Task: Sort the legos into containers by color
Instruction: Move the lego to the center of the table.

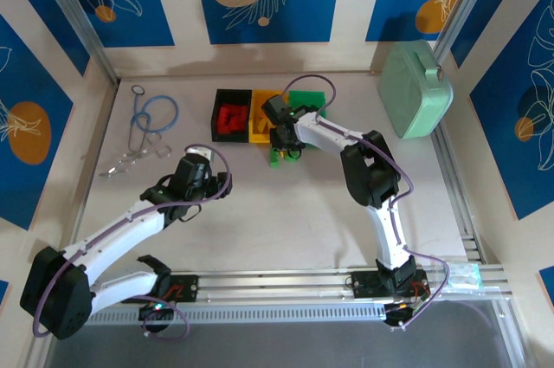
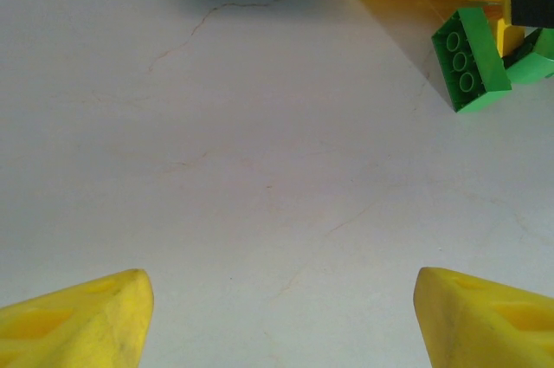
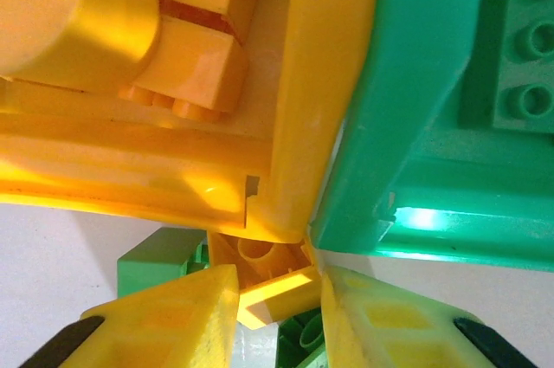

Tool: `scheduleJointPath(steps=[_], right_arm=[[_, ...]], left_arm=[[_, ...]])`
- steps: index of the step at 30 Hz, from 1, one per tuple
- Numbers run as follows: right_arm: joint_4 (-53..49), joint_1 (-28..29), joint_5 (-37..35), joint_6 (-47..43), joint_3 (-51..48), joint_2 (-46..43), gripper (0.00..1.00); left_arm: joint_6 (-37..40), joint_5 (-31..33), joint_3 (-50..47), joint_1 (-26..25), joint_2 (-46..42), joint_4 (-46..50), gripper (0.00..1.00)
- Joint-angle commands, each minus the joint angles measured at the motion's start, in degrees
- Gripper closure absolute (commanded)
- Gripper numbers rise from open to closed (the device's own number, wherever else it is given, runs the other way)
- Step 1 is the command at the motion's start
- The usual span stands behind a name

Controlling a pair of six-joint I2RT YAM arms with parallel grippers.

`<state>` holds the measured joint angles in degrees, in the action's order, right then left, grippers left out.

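Three containers stand in a row at the back: a black bin (image 1: 229, 114) holding red legos, a yellow bin (image 1: 260, 123) and a green bin (image 1: 308, 101). My right gripper (image 1: 284, 138) is just in front of the yellow and green bins. In the right wrist view it (image 3: 279, 276) is shut on a yellow lego (image 3: 260, 257), hollow side showing, under the yellow bin's corner (image 3: 307, 125) and beside the green bin (image 3: 407, 125). Green legos (image 1: 279, 158) lie beneath it. My left gripper (image 1: 196, 169) hovers open over bare table (image 2: 281, 316), a green lego (image 2: 470, 58) ahead on its right.
A large mint-green case (image 1: 415, 91) sits at the back right. A blue cord with rings (image 1: 153, 117) and a metal tool (image 1: 121, 164) lie at the back left. Yellow legos (image 3: 195, 65) lie in the yellow bin and a green lego (image 3: 519, 39) in the green one.
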<state>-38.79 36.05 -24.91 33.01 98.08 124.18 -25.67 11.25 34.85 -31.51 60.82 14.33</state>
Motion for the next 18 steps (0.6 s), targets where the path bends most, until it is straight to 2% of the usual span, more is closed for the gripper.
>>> scheduleJointPath(steps=[1,13,18], right_arm=[[-1.26,1.24,-0.4,0.6,-3.95,0.32,0.68],[1.87,6.12,-1.15,4.93,-18.52,-10.45,0.68],[2.58,6.19,-1.81,4.49,-20.04,-15.07,0.66]], left_arm=[[-0.41,0.88,-0.16,-0.18,0.08,-0.34,0.21],[-0.17,0.64,0.03,-0.21,-0.08,-0.66,0.22],[-0.25,0.62,-0.18,-0.16,-0.7,-0.71,0.21]])
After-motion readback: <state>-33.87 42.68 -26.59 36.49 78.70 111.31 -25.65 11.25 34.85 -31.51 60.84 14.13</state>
